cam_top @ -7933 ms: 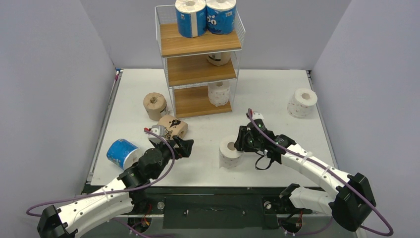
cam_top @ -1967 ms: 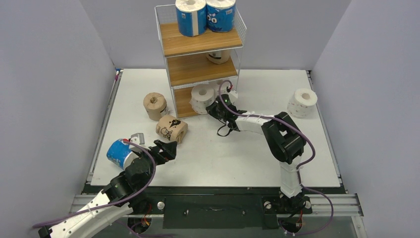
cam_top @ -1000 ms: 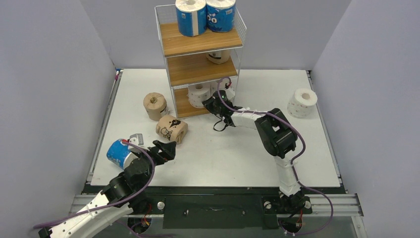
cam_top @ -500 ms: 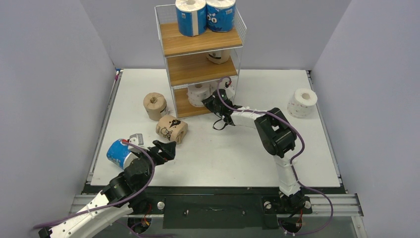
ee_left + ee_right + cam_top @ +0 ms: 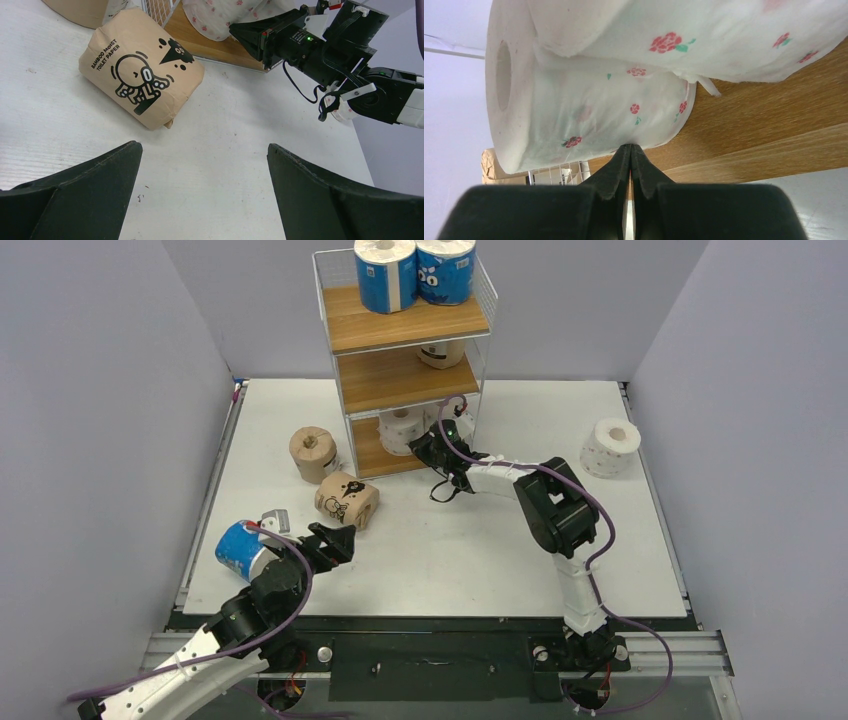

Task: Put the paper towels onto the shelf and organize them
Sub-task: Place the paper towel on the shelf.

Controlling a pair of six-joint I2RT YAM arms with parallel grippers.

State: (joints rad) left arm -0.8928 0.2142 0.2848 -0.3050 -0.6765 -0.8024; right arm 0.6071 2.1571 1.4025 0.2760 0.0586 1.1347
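The front white roll (image 5: pixel 589 105) stands upright on the bottom board of the shelf (image 5: pixel 370 332), near the board's front edge, its long axis vertical and its hollow core opening upward. The second white roll (image 5: pixel 724 30) stands touching it on the same board, further along toward the shelf's right side, so that tier holds two. On the top tier the first blue roll (image 5: pixel 384 278) and the second blue roll (image 5: pixel 447 275) stand upright side by side, cores up. The middle tier holds one tan roll (image 5: pixel 441 356), tucked toward its back right and only partly seen.

Off the shelf, on the table (image 5: pixel 480 540), lie four more. The upright tan roll (image 5: pixel 313 453) stands just left of the shelf's bottom tier, core up. The lying tan roll (image 5: pixel 142 80) rests on its side in front of the shelf's left corner, printed face up. The third blue roll (image 5: pixel 238 548) lies tipped over well in front and left of the shelf. The third white roll (image 5: pixel 610 446) stands upright well to the shelf's right. That makes three of each colour, nine in all.

The right gripper (image 5: pixel 630 148) reaches to the shelf's bottom tier, fingers pressed together, their tips touching the front white roll's side. The left gripper (image 5: pixel 202 147) hovers spread wide apart in front of the lying tan roll, gripping nothing.
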